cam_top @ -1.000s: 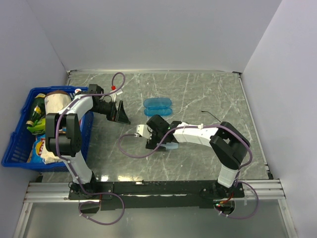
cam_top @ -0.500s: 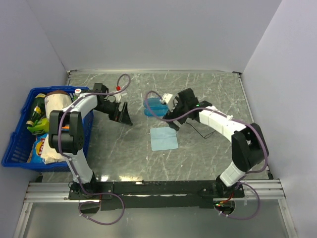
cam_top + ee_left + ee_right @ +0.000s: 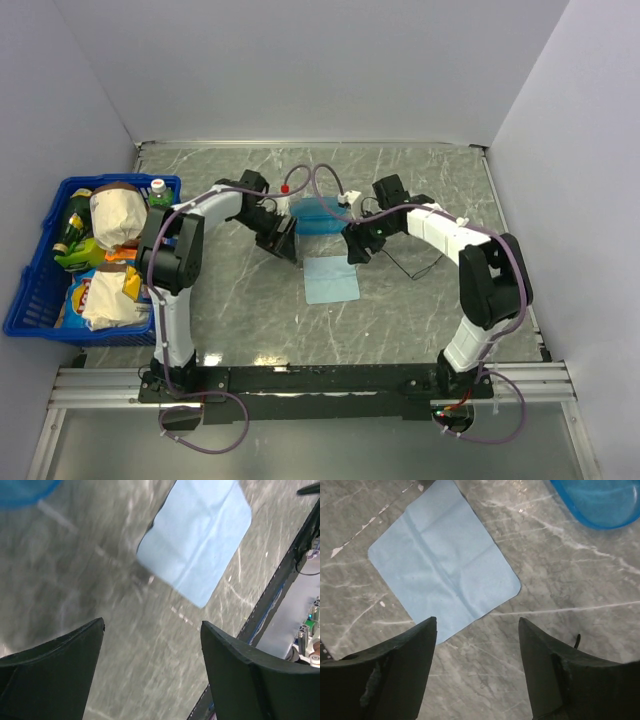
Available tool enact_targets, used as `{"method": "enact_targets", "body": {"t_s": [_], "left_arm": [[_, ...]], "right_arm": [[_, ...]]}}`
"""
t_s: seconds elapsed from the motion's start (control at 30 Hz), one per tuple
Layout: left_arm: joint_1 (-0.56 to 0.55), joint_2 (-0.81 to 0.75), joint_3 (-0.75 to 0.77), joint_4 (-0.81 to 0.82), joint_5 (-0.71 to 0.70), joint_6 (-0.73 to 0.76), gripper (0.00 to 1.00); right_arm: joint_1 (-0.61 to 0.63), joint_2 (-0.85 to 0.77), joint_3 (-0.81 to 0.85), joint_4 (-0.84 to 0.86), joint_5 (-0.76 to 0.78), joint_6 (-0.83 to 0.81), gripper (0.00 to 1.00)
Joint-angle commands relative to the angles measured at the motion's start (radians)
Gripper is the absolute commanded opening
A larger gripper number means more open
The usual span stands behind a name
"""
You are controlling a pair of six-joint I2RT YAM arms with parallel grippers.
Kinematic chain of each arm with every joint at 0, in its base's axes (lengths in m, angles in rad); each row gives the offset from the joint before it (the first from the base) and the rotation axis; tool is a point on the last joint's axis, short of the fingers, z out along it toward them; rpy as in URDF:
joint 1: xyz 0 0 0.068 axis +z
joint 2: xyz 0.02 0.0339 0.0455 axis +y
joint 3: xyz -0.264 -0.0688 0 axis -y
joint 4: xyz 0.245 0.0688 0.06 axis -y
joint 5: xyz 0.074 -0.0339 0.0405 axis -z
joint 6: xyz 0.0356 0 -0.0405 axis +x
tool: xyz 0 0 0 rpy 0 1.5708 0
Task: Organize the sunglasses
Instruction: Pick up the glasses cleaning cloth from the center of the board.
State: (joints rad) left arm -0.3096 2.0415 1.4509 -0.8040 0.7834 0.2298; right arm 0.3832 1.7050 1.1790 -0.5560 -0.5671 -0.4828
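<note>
The sunglasses (image 3: 409,271) show only as thin black wire on the table, right of the cloth and below my right arm; a black tip, perhaps theirs, shows in the right wrist view (image 3: 576,640). The blue translucent case (image 3: 318,214) lies between my two grippers, and also shows in the left wrist view (image 3: 24,490) and the right wrist view (image 3: 600,502). The light-blue cloth (image 3: 331,279) lies flat below the case (image 3: 197,540) (image 3: 445,575). My left gripper (image 3: 283,240) (image 3: 152,625) is open and empty left of the cloth. My right gripper (image 3: 357,246) (image 3: 477,621) is open and empty above the cloth's upper right corner.
A blue basket (image 3: 35,304) full of several groceries stands at the table's left edge. White walls close in the table at the back and both sides.
My left gripper has swung right, toward the case. My right gripper left the cloth lying flat, rose to the case, then moved a little right.
</note>
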Motion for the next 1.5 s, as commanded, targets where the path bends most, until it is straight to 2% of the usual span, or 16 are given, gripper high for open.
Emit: {"method": "enact_targets", "body": {"t_s": [0.0, 0.2, 0.4, 0.6, 0.77, 0.9, 1.1, 1.23, 1.47], "left_arm": [[-0.031, 0.032, 0.084, 0.011, -0.007, -0.033, 0.82], [-0.057, 0.098, 0.154, -0.008, 0.016, -0.044, 0.78], [-0.091, 0.118, 0.138, 0.026, 0.023, -0.064, 0.74], [-0.118, 0.138, 0.134, 0.042, 0.031, -0.075, 0.65], [-0.125, 0.16, 0.134, 0.058, 0.027, -0.089, 0.61], [-0.126, 0.174, 0.123, 0.072, 0.022, -0.096, 0.54], [-0.126, 0.164, 0.088, 0.106, -0.019, -0.112, 0.5], [-0.125, 0.157, 0.091, 0.104, -0.033, -0.115, 0.5], [-0.115, 0.094, 0.086, 0.111, -0.058, -0.11, 0.58]], "right_arm": [[-0.017, 0.047, 0.082, -0.064, -0.094, 0.022, 0.68], [-0.053, 0.102, 0.113, -0.081, -0.148, 0.059, 0.66], [-0.079, 0.136, 0.123, -0.07, -0.169, 0.095, 0.66], [-0.087, 0.16, 0.136, -0.071, -0.177, 0.116, 0.66], [-0.098, 0.171, 0.14, -0.073, -0.198, 0.127, 0.65], [-0.101, 0.194, 0.142, -0.074, -0.198, 0.131, 0.64], [-0.102, 0.217, 0.153, -0.088, -0.206, 0.131, 0.63], [-0.102, 0.219, 0.149, -0.085, -0.203, 0.133, 0.63], [-0.101, 0.219, 0.148, -0.082, -0.189, 0.133, 0.63]]}}
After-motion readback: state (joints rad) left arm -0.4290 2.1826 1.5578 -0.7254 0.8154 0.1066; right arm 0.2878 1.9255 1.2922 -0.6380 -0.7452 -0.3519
